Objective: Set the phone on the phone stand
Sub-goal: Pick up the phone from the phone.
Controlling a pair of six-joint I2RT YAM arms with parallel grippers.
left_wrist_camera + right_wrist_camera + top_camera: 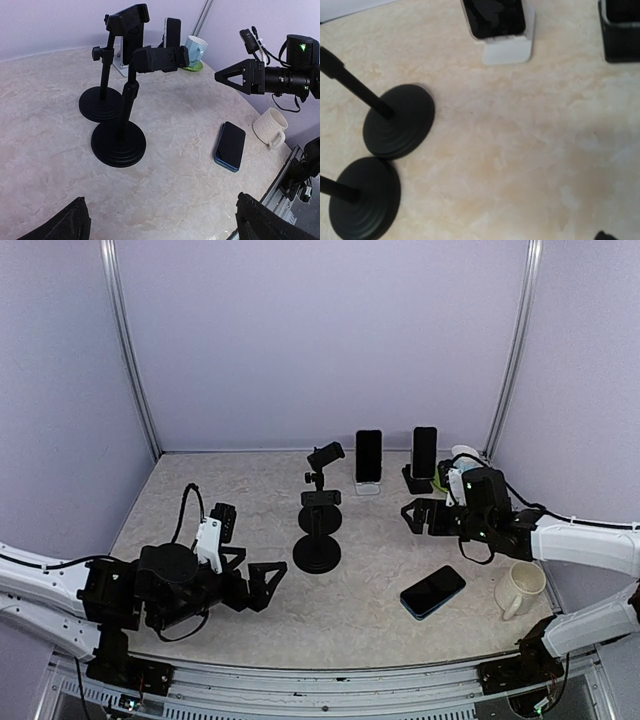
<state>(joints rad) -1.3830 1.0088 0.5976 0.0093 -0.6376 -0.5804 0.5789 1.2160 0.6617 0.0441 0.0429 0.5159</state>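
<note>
A: Phone, position?

B: Phone (433, 591) flat on the table (210, 490), dark face up, blue edge showing. Right front of the surface. Nothing touching it.

A: Nearest things?

B: White mug (520, 588) just to its right, apart, handle toward the near edge. Right gripper (418, 517) above and behind it, off the table, holding nothing. Fingers seen side-on from the left wrist and almost out of its own camera; cannot tell how far apart they are.

A: Stands?

B: Two black ones mid-table, round bases close together. Near stand (317, 530) has its cradle level, with no phone in it. Far stand (322, 465) has its cradle tilted, also with no phone in it. Both well left of the phone.

A: Back row?

B: White dock (368, 486) with a second phone (368, 454) upright in it. Black dock (418, 480) to its right with a third phone (424, 450), also upright. Behind the right gripper, a pale cup (196, 48) on a green coaster (195, 66).

A: Left arm?

B: Left gripper (268, 585) low at left front, pointing toward the stands, fingers spread wide, nothing between them. Well apart from the phone.
</note>
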